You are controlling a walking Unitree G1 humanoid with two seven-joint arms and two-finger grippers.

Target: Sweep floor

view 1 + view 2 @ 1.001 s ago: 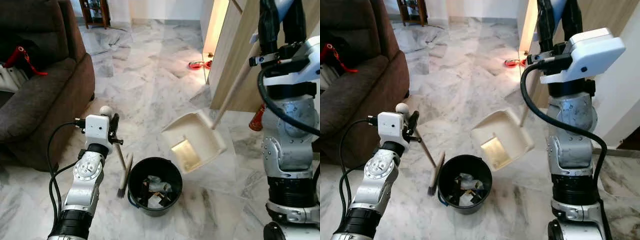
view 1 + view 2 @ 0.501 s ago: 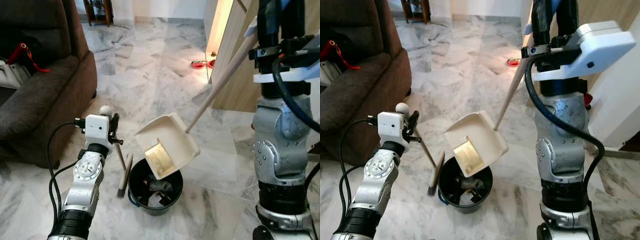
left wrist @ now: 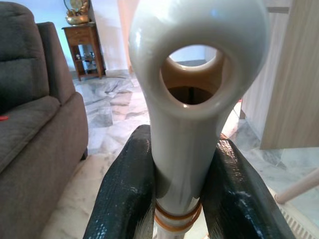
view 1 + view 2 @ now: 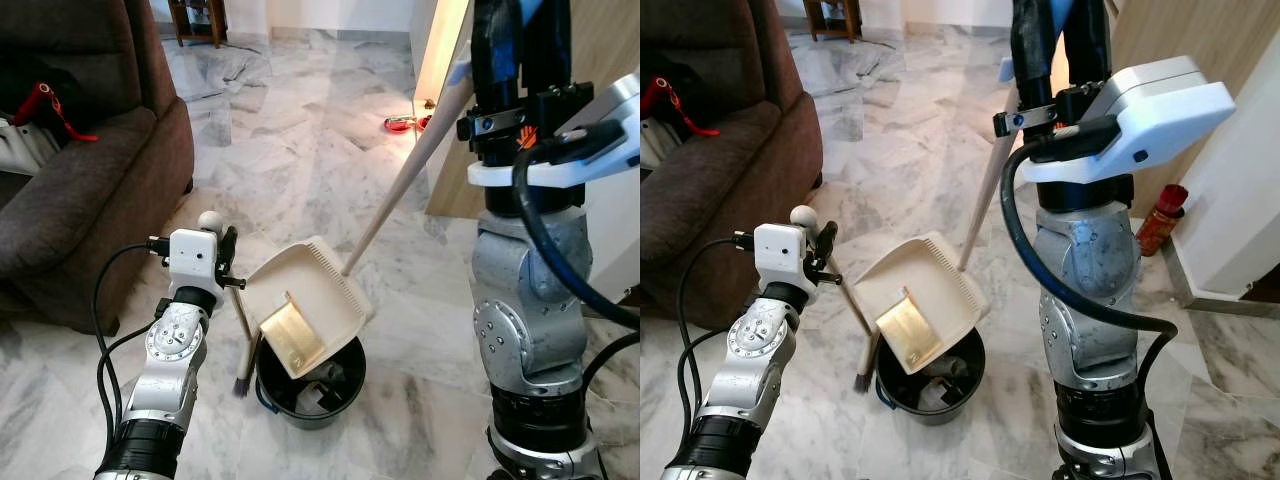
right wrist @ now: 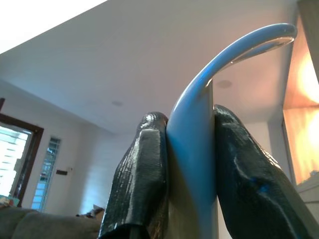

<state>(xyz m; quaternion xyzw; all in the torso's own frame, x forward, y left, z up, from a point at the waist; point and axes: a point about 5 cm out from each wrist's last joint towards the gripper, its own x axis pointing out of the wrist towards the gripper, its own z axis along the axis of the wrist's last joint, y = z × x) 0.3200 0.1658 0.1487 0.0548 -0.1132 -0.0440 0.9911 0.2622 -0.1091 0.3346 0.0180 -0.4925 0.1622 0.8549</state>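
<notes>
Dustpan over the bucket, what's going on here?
The robot is emptying sweepings. Its right gripper is shut on the long wooden handle of the cream dustpan, which is tilted, mouth down, over the black bucket on the marble floor; the bucket already holds some debris. The left gripper is shut on the handle of the small broom, whose bristles rest on the floor just beside the bucket.

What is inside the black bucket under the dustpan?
The black bucket holds pale scraps of rubbish at its bottom. The tilted dustpan covers the far part of its opening, so what lies there is hidden.
</notes>
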